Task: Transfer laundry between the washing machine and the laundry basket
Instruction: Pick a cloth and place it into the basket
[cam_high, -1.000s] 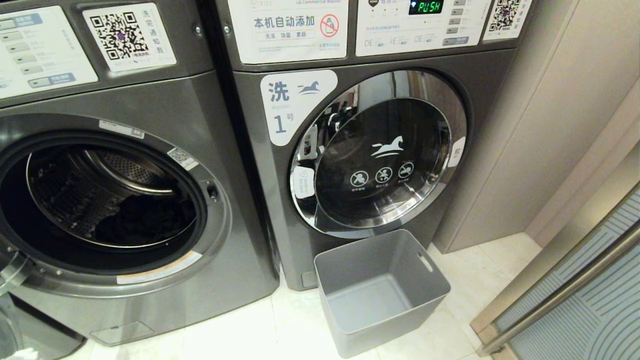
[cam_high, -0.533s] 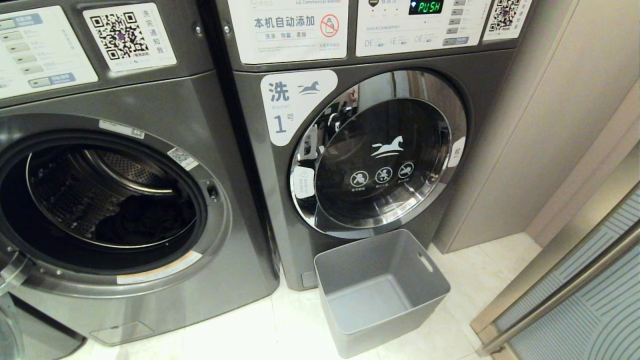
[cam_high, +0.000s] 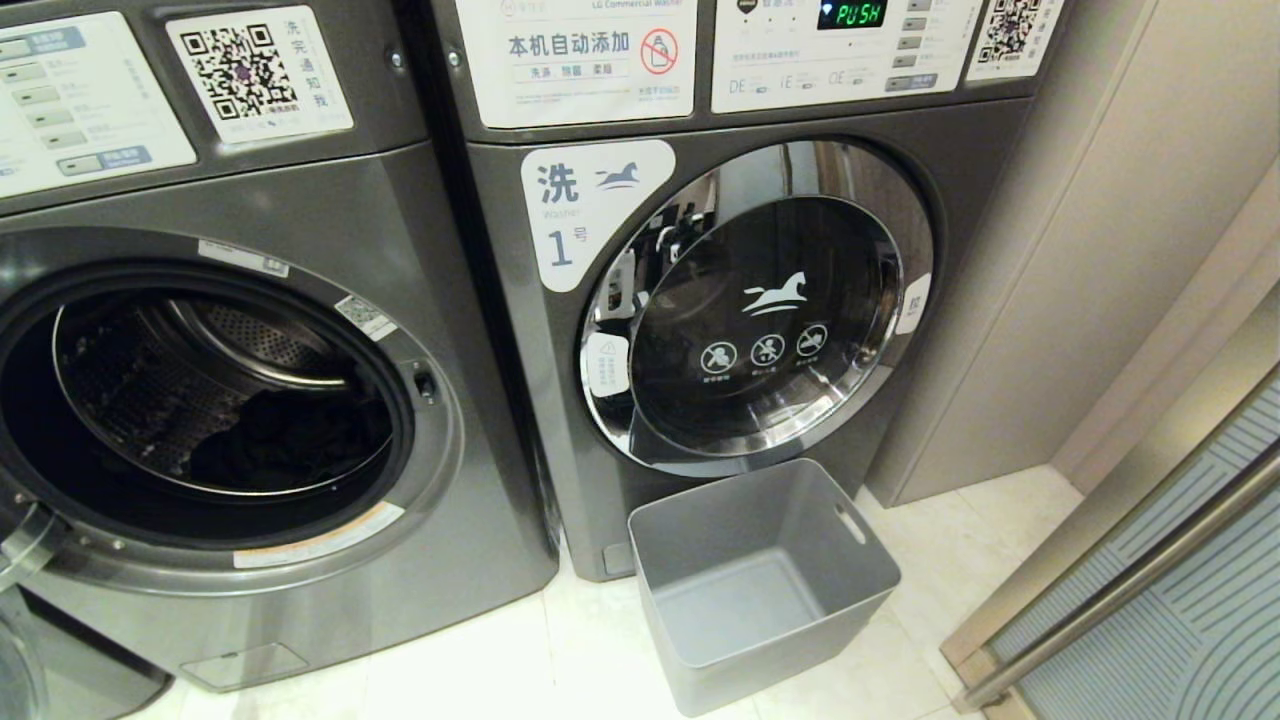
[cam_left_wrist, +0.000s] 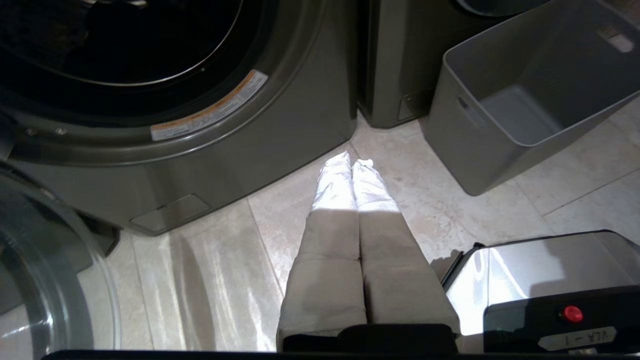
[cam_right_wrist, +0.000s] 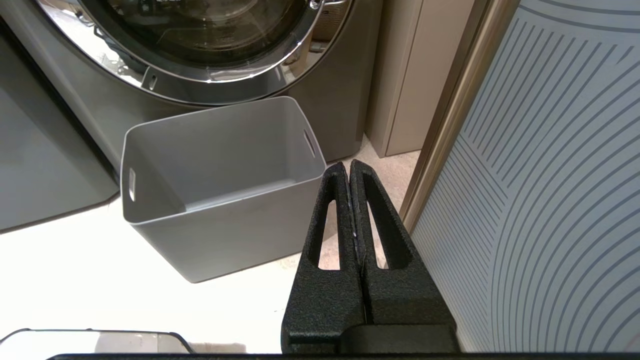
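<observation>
The left tool (cam_left_wrist: 352, 165), fingers pressed together and carrying nothing, is pointing between the open washing machine (cam_left_wrist: 210, 115) and the empty laundry basket (cam_left_wrist: 450, 115), poised for fetching clothes.

Matt grey plastic basket (cam_high: 765, 585); brushed metal washer (cam_high: 300, 200) with glossy chrome door ring (cam_high: 905, 330); polished floor tiles (cam_high: 480, 670).

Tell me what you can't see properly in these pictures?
- Dark laundry in the open washing machine's drum, head view: shadow hides how many pieces lie there.
- Left washing machine, head view: cut off by the picture's left edge.
- Right washing machine's closed door, head view: reflections hide the inside.
- Small print on the control panel stickers: too small to read.
</observation>
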